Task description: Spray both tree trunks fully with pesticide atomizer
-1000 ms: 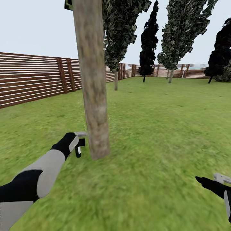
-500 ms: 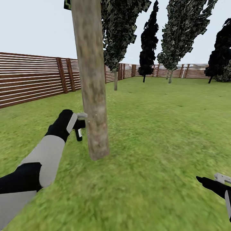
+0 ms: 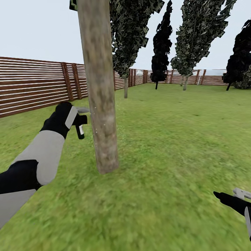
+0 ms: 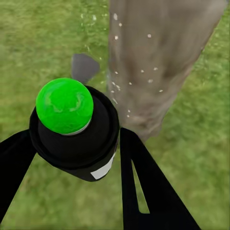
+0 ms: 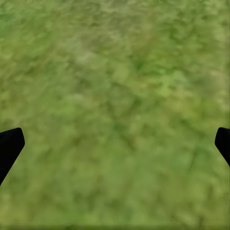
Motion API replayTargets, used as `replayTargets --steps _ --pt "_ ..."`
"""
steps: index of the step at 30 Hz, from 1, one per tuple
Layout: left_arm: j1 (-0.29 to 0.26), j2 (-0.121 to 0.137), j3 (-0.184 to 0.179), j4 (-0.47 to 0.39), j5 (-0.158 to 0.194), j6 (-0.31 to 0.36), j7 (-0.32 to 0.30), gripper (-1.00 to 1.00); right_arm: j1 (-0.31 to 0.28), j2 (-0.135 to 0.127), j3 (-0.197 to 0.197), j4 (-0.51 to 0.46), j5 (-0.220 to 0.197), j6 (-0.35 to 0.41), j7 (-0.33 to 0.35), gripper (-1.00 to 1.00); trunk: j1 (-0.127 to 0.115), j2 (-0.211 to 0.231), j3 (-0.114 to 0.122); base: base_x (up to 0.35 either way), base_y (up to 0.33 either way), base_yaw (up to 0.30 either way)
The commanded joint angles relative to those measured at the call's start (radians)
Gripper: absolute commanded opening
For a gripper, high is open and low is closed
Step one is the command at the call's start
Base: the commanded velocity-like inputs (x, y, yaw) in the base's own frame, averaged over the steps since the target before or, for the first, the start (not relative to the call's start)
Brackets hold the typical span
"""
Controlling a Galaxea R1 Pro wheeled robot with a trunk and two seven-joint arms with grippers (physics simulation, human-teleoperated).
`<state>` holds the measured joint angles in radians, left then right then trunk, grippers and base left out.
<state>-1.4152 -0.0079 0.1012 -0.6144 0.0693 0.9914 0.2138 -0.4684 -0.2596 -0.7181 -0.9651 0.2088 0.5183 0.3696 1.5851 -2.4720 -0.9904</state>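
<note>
Pesticide atomizer point(image 4: 76, 136) gripped in the left end effector point(image 3: 79, 120), just beside the tree trunk point(image 3: 99, 90).
White pesticide point(image 4: 129, 72) specks dot the bark; right end effector point(image 5: 115, 143) hangs spread wide, empty, over grass point(image 3: 167, 146).

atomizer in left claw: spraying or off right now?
Likely spraying: white specks of pesticide dot the tree trunk just ahead of the pesticide atomizer, shut in the left claw.
</note>
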Motion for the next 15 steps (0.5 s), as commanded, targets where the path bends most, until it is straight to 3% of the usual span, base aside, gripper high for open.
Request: replayTargets --steps 1,8,12,15 --pt "-0.001 0.000 0.003 0.001 0.009 0.003 0.007 -1.00 -0.001 0.000 -0.003 -0.001 0.011 0.003 0.009 1.00 0.000 0.000 -0.001 0.000 0.000 0.000" --pt "0.000 -0.026 -0.001 0.219 0.009 0.001 0.000 -1.00 -0.001 0.002 -0.003 -0.001 0.011 0.003 0.009 1.00 0.000 0.000 -0.001 0.000 0.000 0.000" --pt "-0.001 -0.020 -0.014 0.247 0.008 0.002 -0.034 -1.00 -0.001 0.001 -0.003 -0.001 0.011 0.003 0.009 1.00 0.000 0.000 -0.001 0.000 0.000 0.000" --pt "-0.001 -0.019 -0.179 0.243 0.007 0.003 -0.067 -1.00 -0.001 0.001 -0.003 -0.001 0.011 0.003 0.009 1.00 0.000 0.000 -0.001 0.000 0.000 0.000"
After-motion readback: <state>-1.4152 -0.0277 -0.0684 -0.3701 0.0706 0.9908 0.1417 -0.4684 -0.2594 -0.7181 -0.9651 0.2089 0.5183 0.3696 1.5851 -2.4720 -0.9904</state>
